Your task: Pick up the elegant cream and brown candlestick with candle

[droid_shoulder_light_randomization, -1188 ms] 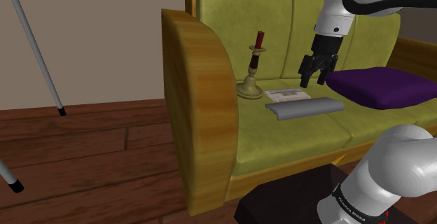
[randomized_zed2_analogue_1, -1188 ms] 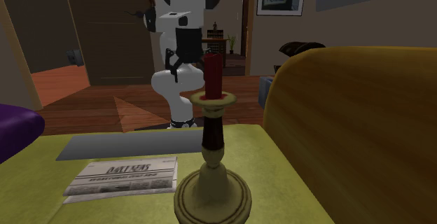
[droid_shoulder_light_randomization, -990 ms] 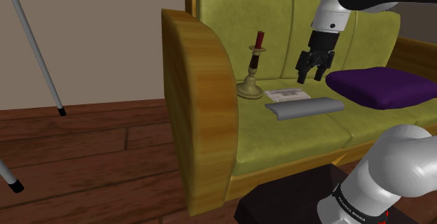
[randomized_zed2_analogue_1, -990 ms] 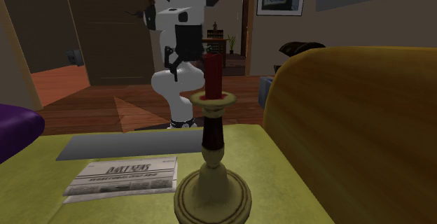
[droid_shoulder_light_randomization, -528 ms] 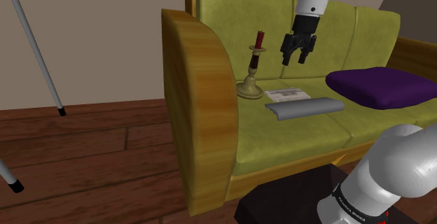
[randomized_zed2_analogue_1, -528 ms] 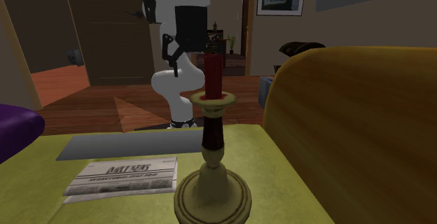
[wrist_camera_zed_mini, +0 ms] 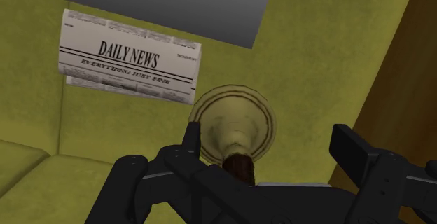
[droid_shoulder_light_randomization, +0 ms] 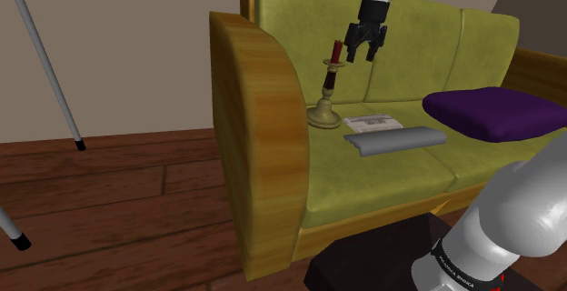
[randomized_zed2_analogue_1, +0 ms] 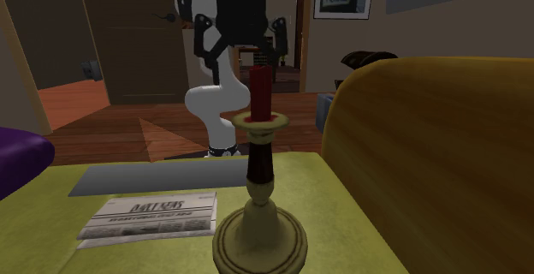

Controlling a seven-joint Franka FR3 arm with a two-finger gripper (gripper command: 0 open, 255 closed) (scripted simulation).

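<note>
Above the sofa's corner seat, the all-black two-finger gripper (droid_shoulder_light_randomization: 361,55) hangs pointing down from the white arm. Its fingers (wrist_camera_zed_mini: 192,137) are spread wide and clasp nothing. In the shoulder view its tips sit at the height of the red candle, just to that view's right of it. In the wrist view the gripper (wrist_camera_zed_mini: 269,144) looks down on the round cream base, which lies between the two fingers and nearer one of them. The dark brown stem runs up out of sight behind the gripper body.

The cream and brown candlestick with red candle (droid_shoulder_light_randomization: 328,87) stands upright on the seat cushion, close to the curved wooden armrest (droid_shoulder_light_randomization: 259,144). In the second exterior view the candlestick (randomized_zed2_analogue_1: 259,187) is in the foreground, with the gripper (randomized_zed2_analogue_1: 240,43) behind and above the candle tip.

Just beside the base lies a folded white newspaper headed "DAILY NEWS" (wrist_camera_zed_mini: 126,65). In front of the paper, toward the sofa's front edge, lies a flat grey rectangular slab (droid_shoulder_light_randomization: 395,139), touching or nearly touching the paper's edge. Farther along the yellow-green fabric sofa (droid_shoulder_light_randomization: 363,189) rests a purple cushion (droid_shoulder_light_randomization: 495,112), well apart from the candlestick.

The sofa stands on a dark wooden plank floor (droid_shoulder_light_randomization: 118,198).
</note>
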